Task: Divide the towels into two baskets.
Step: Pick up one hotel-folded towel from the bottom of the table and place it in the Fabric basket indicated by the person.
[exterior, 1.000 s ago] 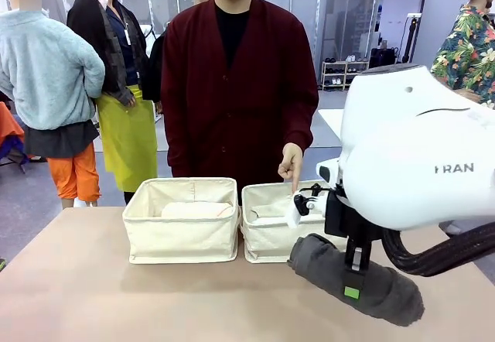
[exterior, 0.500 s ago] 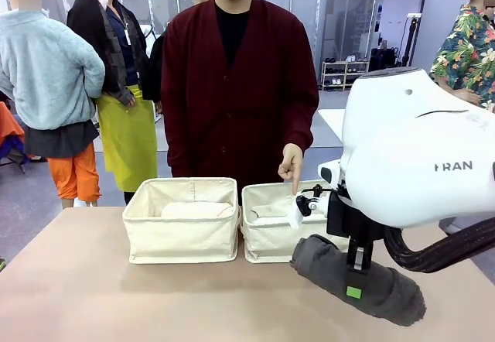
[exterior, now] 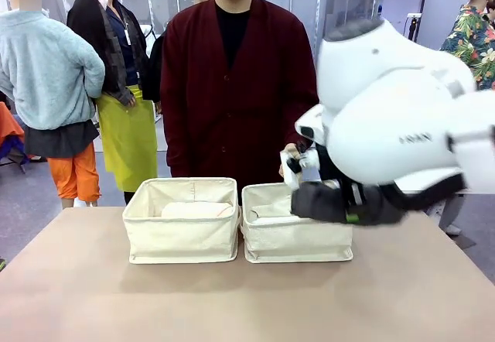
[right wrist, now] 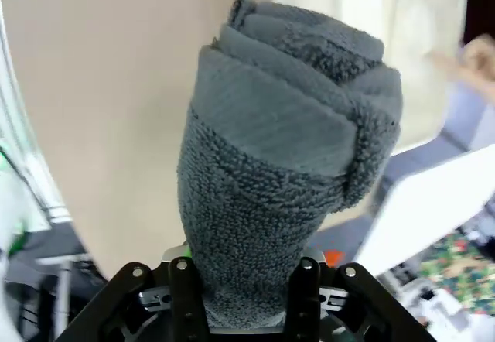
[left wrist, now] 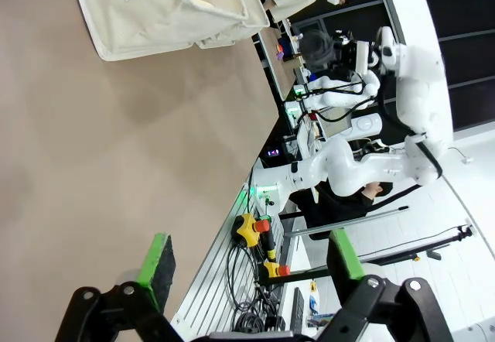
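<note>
A dark grey towel of looped, nubby terry cloth. Two baskets of matt cream canvas sit on a smooth, matt tan table. The right arm's shell is glossy white plastic.

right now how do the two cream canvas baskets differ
The left cream canvas basket has nothing above it, while the right cream canvas basket has the rolled dark grey towel held over its rim by the right gripper. Both are matching, upright, side by side, each holding a pale roll.
</note>
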You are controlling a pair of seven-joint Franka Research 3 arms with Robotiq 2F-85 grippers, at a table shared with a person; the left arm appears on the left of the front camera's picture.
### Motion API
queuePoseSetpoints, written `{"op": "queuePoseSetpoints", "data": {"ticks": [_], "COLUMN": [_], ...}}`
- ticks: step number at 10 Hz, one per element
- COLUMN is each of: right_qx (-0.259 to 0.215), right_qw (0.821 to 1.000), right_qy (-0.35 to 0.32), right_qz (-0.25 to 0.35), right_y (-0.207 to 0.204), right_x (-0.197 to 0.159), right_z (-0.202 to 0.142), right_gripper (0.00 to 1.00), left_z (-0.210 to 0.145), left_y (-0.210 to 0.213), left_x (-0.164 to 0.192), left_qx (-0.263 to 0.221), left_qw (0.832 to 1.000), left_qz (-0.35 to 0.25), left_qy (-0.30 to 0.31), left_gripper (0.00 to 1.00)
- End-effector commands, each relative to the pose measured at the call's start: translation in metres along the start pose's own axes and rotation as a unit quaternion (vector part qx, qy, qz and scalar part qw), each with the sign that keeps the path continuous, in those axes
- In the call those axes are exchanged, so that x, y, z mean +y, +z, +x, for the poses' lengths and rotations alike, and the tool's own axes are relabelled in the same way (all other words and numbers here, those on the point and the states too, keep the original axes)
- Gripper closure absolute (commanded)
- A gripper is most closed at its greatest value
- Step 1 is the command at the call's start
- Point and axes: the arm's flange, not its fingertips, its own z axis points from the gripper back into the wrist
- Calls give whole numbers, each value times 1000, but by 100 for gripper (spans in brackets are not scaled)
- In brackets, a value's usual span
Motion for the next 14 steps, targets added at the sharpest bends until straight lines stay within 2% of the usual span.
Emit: {"op": "queuePoseSetpoints", "data": {"ticks": [1,2,4,5,6,10,13,14], "right_qx": [6,6,-11,-9,22,25,29,28], "right_qw": [997,997,998,998,998,998,997,997], "right_qy": [68,61,56,58,54,50,51,58], "right_qz": [-37,-39,6,14,9,41,42,47], "right_y": [-15,-27,-54,-69,-88,-127,-129,-128], "right_x": [-56,-81,-124,-134,-143,-164,-162,-159], "right_z": [28,39,57,65,71,84,85,85], "right_gripper": [59,59,59,59,59,59,4,0], "left_z": [-3,-3,-3,-3,-3,-3,-3,-3], "left_y": [1,1,1,1,1,1,1,1], "left_x": [-1,-1,-1,-1,-1,-1,-1,-1], "left_qx": [-4,-4,-4,-4,-4,-4,-4,-4], "left_qw": [1000,1000,1000,1000,1000,1000,1000,1000], "left_qz": [-1,-1,-1,-1,-1,-1,-1,-1], "left_qy": [-1,-1,-1,-1,-1,-1,-1,-1], "left_gripper": [0,0,0,0,0,0,0,0]}}
